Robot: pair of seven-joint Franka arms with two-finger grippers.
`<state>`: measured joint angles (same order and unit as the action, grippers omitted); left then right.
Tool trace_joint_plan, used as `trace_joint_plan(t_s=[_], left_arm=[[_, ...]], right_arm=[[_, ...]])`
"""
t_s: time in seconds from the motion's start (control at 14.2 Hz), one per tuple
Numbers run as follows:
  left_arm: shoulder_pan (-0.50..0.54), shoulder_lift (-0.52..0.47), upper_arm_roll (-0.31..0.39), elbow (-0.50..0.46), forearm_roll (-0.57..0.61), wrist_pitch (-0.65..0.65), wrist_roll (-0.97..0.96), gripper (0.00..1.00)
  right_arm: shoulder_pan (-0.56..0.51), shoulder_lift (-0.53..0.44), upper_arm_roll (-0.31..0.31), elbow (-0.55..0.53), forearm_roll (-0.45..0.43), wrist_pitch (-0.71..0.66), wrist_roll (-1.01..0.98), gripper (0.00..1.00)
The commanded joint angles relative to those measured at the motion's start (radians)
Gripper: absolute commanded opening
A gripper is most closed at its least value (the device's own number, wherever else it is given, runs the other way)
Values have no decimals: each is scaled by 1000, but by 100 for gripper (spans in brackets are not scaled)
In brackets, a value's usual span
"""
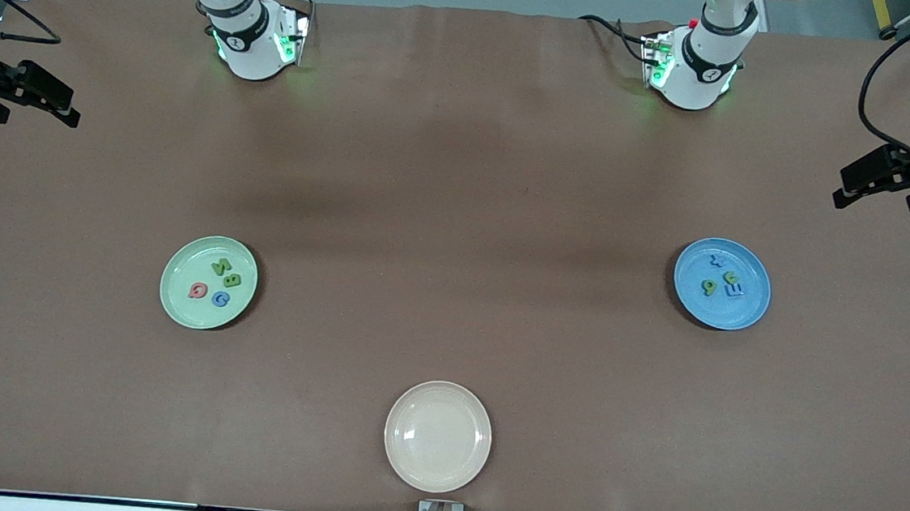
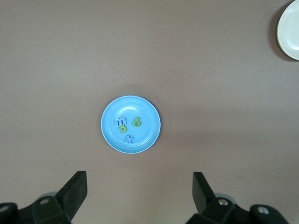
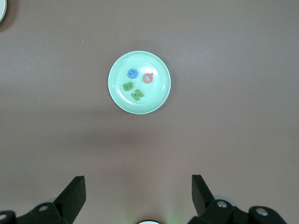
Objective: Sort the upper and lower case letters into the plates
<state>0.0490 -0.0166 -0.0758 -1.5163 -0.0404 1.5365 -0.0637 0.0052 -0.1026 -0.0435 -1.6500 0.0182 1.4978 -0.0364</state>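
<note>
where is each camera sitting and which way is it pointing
Front view: high across the table, facing both bases; shows the pale green plate, blue plate, cream-white plate, left gripper and right gripper at the table's ends.
Left wrist view: looks down on the blue plate past its open left gripper.
Right wrist view: looks down on the pale green plate past its open right gripper.
Each wrist view shares its plate with the front view.
</note>
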Motion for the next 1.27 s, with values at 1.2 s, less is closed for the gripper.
trace_joint_plan(t_s=[1.2], left_arm=[[6, 17, -10, 16, 16, 48, 50, 100]], right_arm=[[2, -26, 1, -31, -3, -4, -10, 100]])
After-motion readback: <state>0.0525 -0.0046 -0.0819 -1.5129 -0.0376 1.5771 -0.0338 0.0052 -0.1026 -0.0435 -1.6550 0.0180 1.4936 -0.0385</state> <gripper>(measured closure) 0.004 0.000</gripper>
